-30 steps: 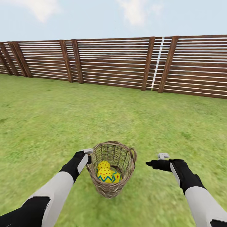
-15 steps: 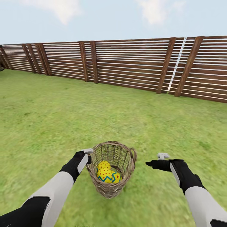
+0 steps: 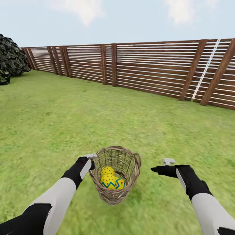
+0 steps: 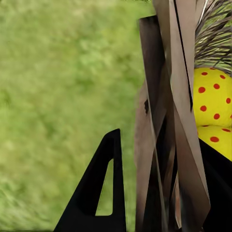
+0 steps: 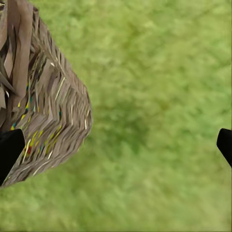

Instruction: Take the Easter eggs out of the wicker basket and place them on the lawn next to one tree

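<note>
The brown wicker basket (image 3: 115, 176) hangs in front of me, just off the lawn (image 3: 58, 124). Three yellow Easter eggs (image 3: 109, 180) with red dots and a blue zigzag lie inside it. My left gripper (image 3: 92, 162) is shut on the basket's near-left rim. In the left wrist view the wicker wall (image 4: 164, 145) is pinched between the fingers (image 4: 99, 193), with an egg (image 4: 212, 96) just behind. My right gripper (image 3: 157, 169) is open, a hand's width right of the basket and clear of it. The right wrist view has the basket's side (image 5: 43, 116) beside grass. Dark speckled foliage of a tree (image 3: 9, 58) shows far left, its trunk out of view.
A brown slatted wooden fence (image 3: 147, 71) closes the far side of the garden from left to right. Open grass stretches between me and the fence and toward the foliage at the left.
The camera has swung left: the fence has slid right in the picture and the dark foliage has come into view at the left. Arms, basket and eggs hold the same pose before me.
</note>
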